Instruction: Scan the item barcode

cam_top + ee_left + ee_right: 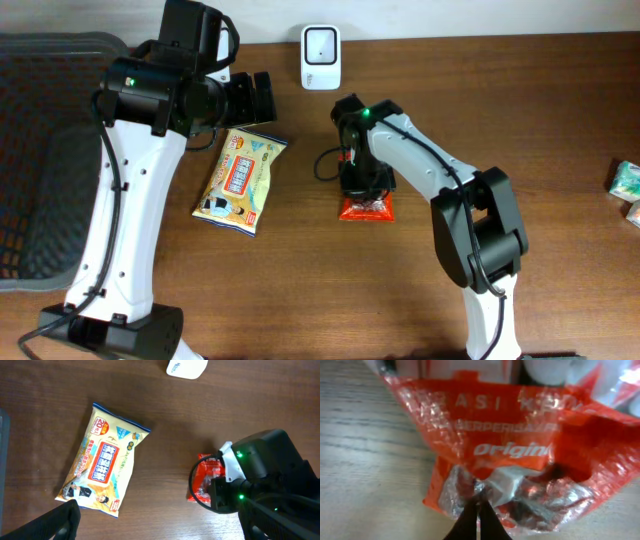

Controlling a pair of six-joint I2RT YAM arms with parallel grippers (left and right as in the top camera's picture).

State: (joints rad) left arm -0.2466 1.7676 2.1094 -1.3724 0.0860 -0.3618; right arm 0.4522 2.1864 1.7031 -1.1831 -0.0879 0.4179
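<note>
Two jaws, two different stories. My right gripper [479, 506] is pinched tight on the silvery see-through edge of the red crinkly plastic snack packet [520, 450]. My left gripper [160, 527] hangs spread wide above bare wood, holding nothing. The packet sits on the brown wooden table [560, 110], about mid-table, on the near side of the white boxy scanner [320, 58] and to the right of the yellow wet-wipes pack [240, 180]. Only the right wrist cam catches the white lettering, "Origin"-something, plus pale bits showing through the clear strip. Overhead just gives a red sliver poking out under my right arm. The left wrist cam sees it half hidden too.
</note>
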